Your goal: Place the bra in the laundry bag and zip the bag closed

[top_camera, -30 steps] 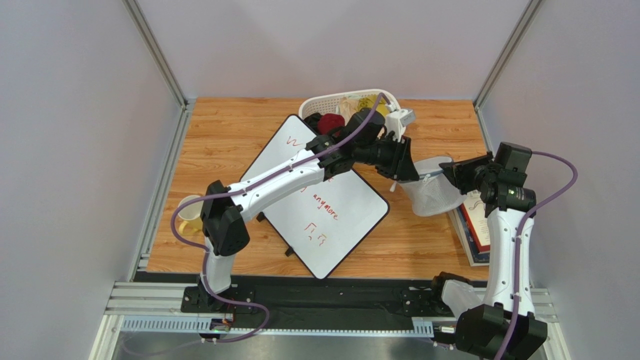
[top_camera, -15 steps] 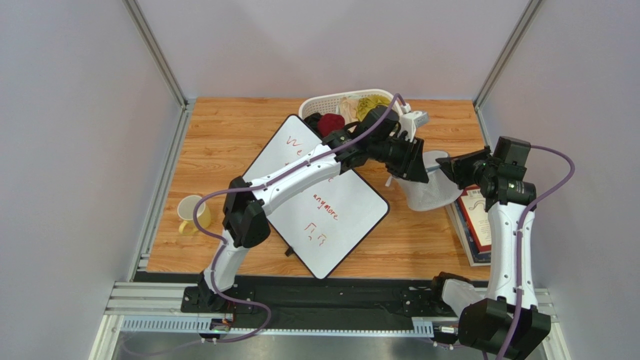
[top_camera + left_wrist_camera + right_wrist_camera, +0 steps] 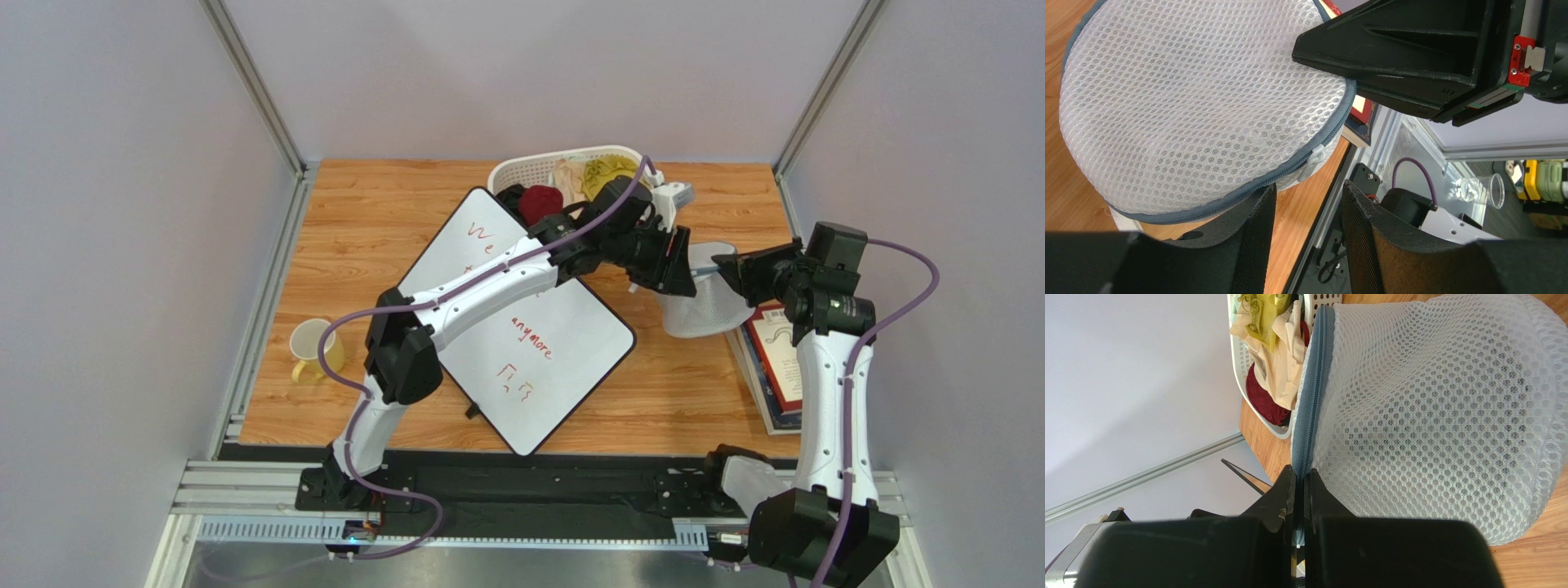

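The laundry bag [image 3: 708,306] is a white mesh dome with a grey zipper band, held up above the wooden table right of centre. My right gripper [image 3: 740,275] is shut on its zipper band, which runs up from between the fingers in the right wrist view [image 3: 1301,474]; the bag's mesh [image 3: 1438,416] fills the right half of that view. My left gripper [image 3: 682,262] is open and empty at the bag's left edge. In the left wrist view [image 3: 1309,190] the bag [image 3: 1198,104] and its white zipper pull [image 3: 1315,162] lie just beyond the fingers. The bra shows in no view.
A white slotted basket [image 3: 568,172] with yellow, beige and dark red garments stands at the back. A whiteboard [image 3: 521,325] lies mid-table under the left arm. A yellow mug [image 3: 307,349] sits at the left. Books [image 3: 773,355] lie at the right edge.
My left arm has reached further right and its gripper has moved closer to the bag. The bag has shifted a little up and back. The right gripper has kept its hold.
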Action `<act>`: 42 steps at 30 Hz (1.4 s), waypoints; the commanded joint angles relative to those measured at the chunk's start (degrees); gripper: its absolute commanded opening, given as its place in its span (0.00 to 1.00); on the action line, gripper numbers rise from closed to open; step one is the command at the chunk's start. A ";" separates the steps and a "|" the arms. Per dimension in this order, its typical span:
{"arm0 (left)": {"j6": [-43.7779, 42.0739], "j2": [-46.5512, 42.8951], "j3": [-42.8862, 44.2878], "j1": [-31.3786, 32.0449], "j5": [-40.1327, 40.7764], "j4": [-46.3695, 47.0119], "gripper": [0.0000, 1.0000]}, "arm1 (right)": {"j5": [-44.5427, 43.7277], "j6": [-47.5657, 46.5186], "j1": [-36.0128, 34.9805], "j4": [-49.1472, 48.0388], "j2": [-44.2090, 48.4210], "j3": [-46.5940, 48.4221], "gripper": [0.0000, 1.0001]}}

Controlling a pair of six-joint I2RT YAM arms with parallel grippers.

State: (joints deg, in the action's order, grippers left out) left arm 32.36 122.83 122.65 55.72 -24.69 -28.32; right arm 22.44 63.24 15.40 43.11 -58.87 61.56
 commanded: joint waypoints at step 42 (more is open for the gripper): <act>-5.73 -12.34 -17.44 -8.60 7.12 4.67 0.00 | 17.64 -12.26 3.50 -1.19 -2.03 4.18 0.00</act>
State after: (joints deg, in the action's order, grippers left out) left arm 29.85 115.22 108.01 50.57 -18.04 -24.14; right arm 33.89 55.09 18.09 42.81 -60.01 61.78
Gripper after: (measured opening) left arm 0.006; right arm 0.015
